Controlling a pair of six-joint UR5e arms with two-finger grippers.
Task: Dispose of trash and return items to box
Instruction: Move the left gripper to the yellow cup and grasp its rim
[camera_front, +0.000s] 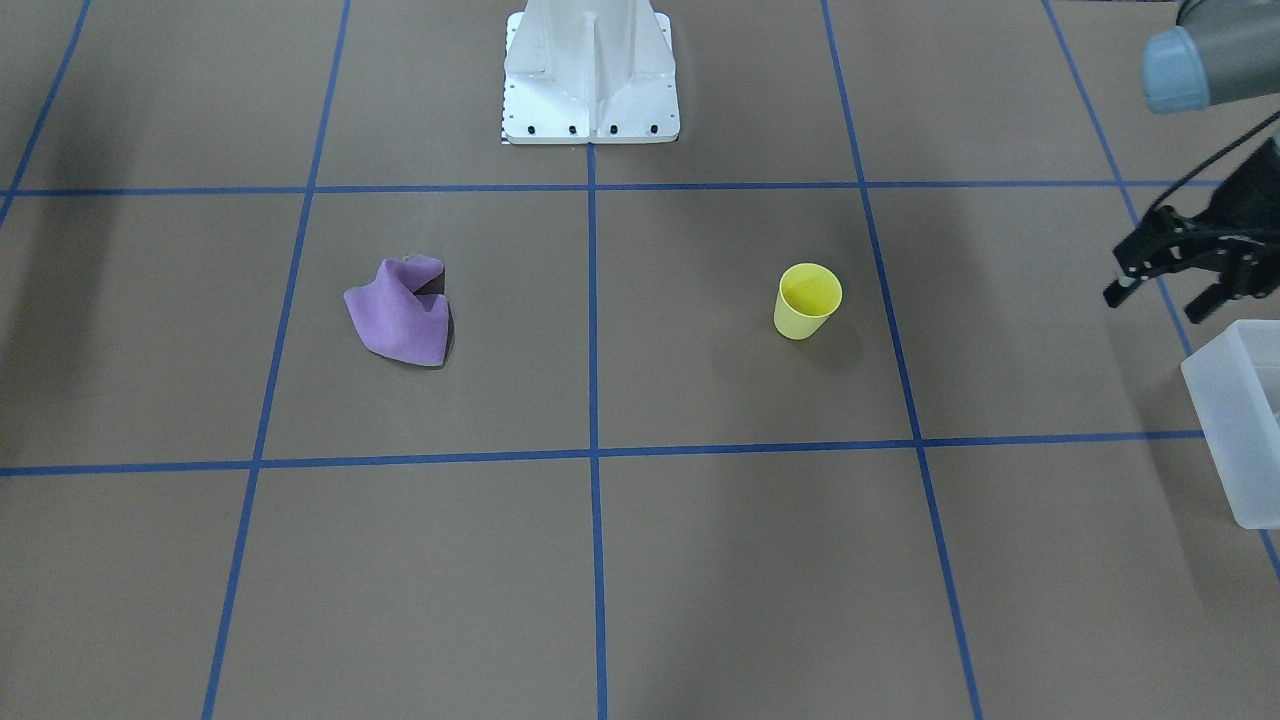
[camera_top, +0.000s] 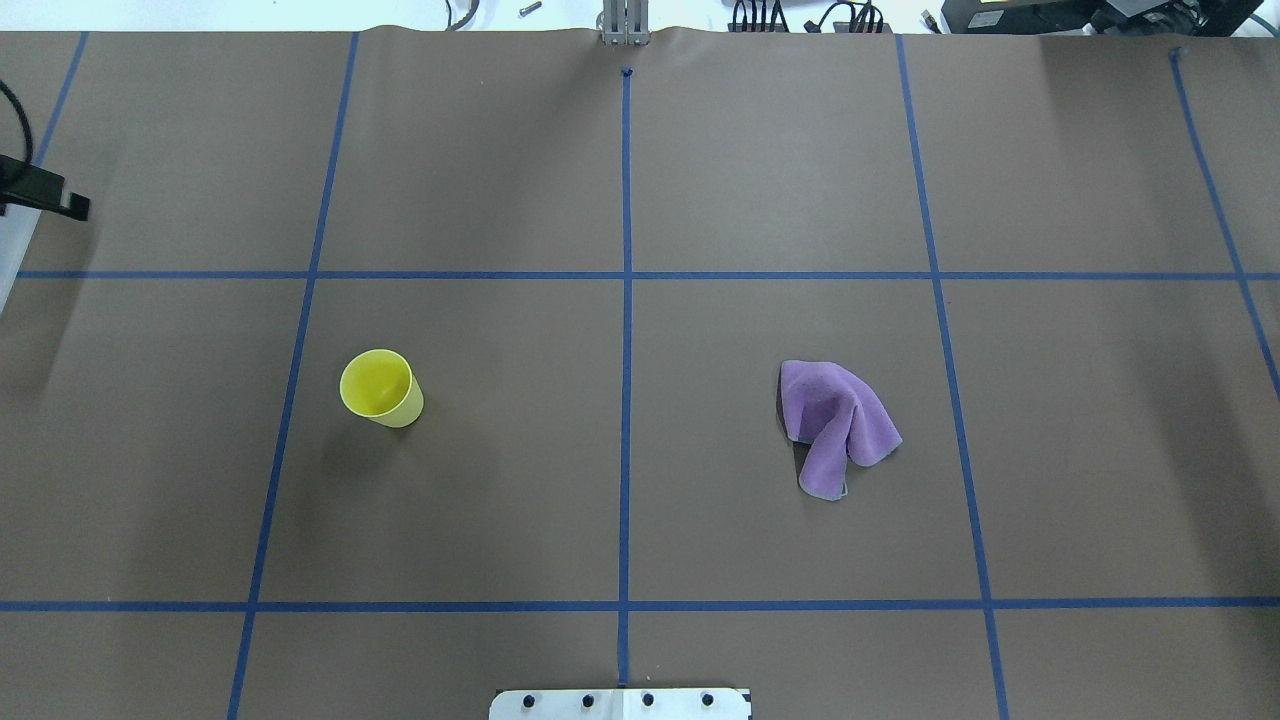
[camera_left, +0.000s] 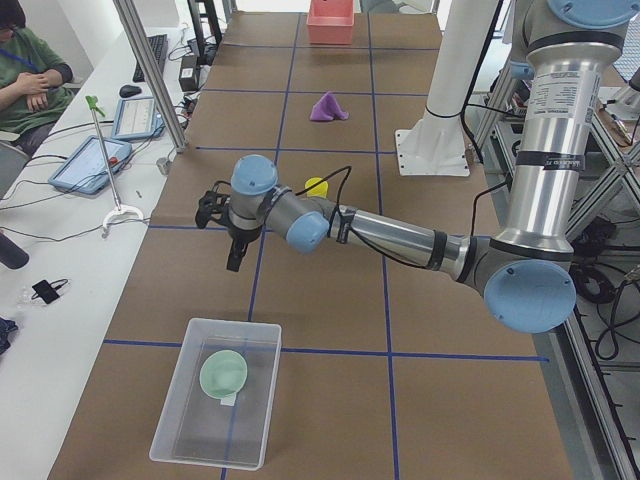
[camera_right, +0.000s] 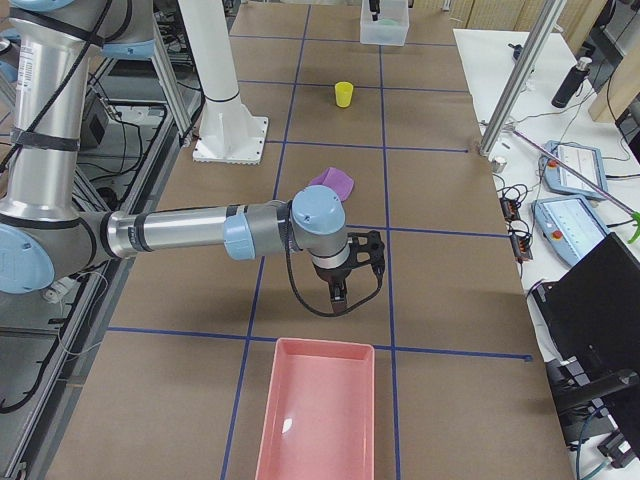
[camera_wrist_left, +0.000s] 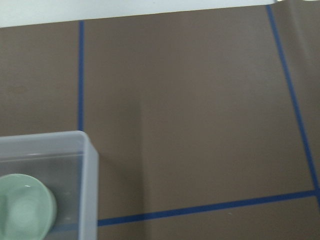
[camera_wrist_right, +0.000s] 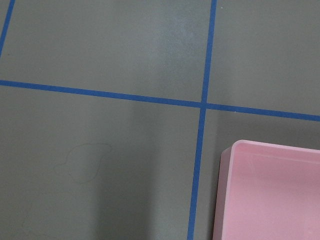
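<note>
A yellow cup (camera_front: 806, 300) (camera_top: 380, 388) stands upright on the brown table, on my left arm's side. The pale green bowl (camera_left: 224, 375) (camera_wrist_left: 22, 205) lies inside the translucent box (camera_left: 200, 438) (camera_front: 1238, 430) at the table's left end. My left gripper (camera_front: 1168, 290) (camera_left: 228, 238) hangs above the table between the cup and the box, fingers apart and empty. A crumpled purple cloth (camera_front: 400, 318) (camera_top: 838, 425) lies on the right arm's side. My right gripper (camera_right: 345, 285) hovers between the cloth and a pink tray (camera_right: 320, 420). It is open.
The white robot base (camera_front: 590, 90) stands at the table's middle edge. The pink tray (camera_wrist_right: 272, 192) sits at the table's right end. Blue tape lines grid the table. An operator's bench with tablets runs along the far side (camera_left: 90, 160).
</note>
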